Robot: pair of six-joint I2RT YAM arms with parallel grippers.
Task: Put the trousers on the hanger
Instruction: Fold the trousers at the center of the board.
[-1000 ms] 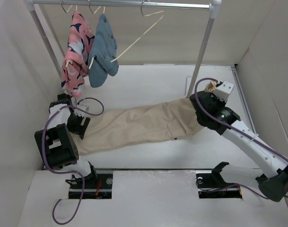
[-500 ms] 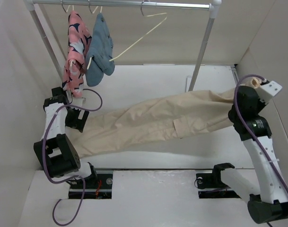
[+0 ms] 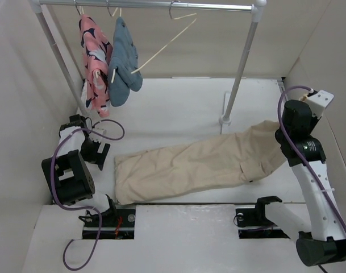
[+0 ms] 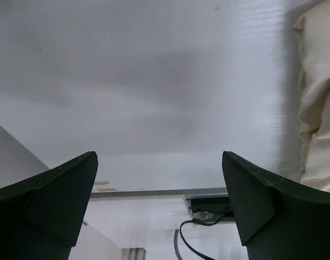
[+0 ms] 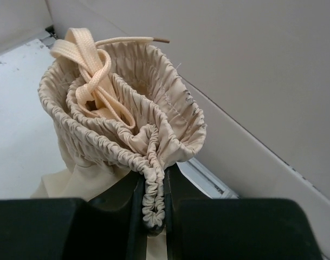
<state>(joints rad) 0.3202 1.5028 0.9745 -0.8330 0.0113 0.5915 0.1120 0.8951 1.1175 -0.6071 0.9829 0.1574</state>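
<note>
The beige trousers lie stretched across the table, leg ends at the left, waist at the right. My right gripper is shut on the gathered elastic waistband near the right wall; the drawstring bow shows above it. My left gripper is open and empty just left of the leg ends; a beige edge of the trousers shows at the right of its view. The cream hanger hangs tilted on the grey rail, right of the other garments.
A pink patterned garment and a blue denim garment hang on the rail at the left. Rail posts stand at the left and at the right, the right foot close to the trousers. Walls close both sides.
The left gripper has let go of the leg ends, which now lie on the table. The trousers have shifted right and dropped flat. The right gripper still holds the waistband by the right wall.
</note>
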